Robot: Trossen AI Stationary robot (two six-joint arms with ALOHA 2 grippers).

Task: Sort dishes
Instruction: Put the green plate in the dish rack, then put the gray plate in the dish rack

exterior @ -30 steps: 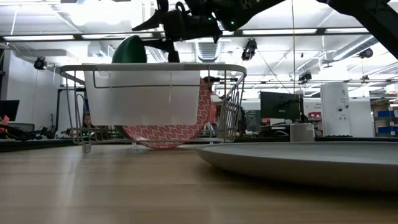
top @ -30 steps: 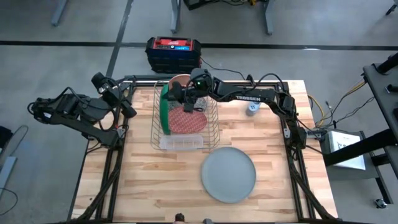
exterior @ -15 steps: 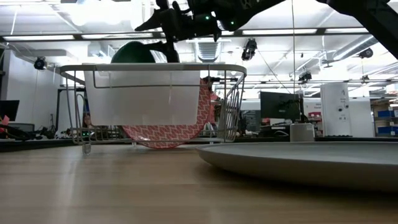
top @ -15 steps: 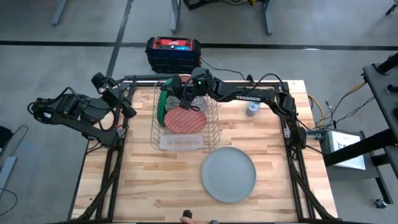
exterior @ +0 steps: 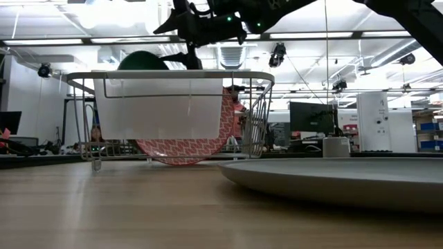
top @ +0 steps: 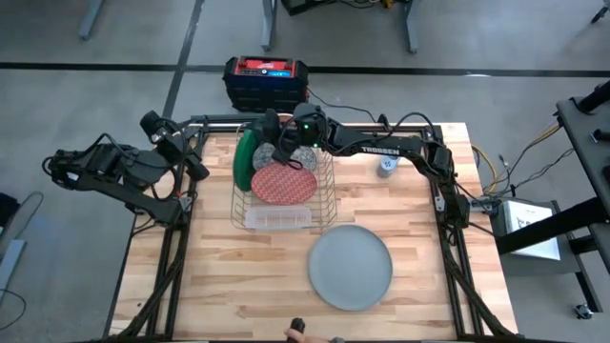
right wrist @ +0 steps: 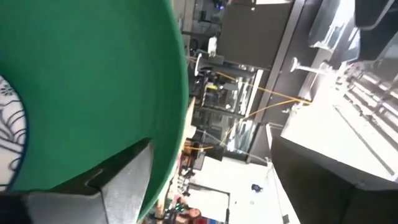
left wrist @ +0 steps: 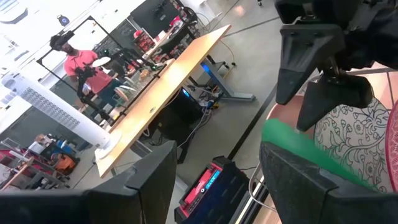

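The dark green plate (top: 244,158) stands on edge in the wire rack (top: 282,217), tipped toward the rack's left wall; it fills the left part of the right wrist view (right wrist: 81,81). Beside it in the rack lean the red plate (top: 283,184) and the white speckled plate (top: 303,158). The grey plate (top: 350,267) lies flat on the table. My right gripper (top: 274,135) hovers open over the rack's far left part, its fingers to either side of the green plate's rim (right wrist: 179,118). My left gripper (left wrist: 217,186) waits open beyond the table's left edge. My right gripper stands open over the green plate's upper rim (right wrist: 168,162), coming from the side. One finger (right wrist: 121,180) lies in front of the plate's face. Whether it touches the plate, I cannot tell.
A small grey-blue gadget (top: 386,165) stands right of the rack. A clear tray (exterior: 159,104) hangs on the rack's near side. A red and black box (top: 266,80) sits on the floor beyond the far edge. Bare wood lies near and left of the grey plate.
My right gripper has opened and let go of the green plate, drawing slightly toward the far edge. The plate has tipped toward the table's left; its top has sunk, and its lower edge has stayed in the rack.
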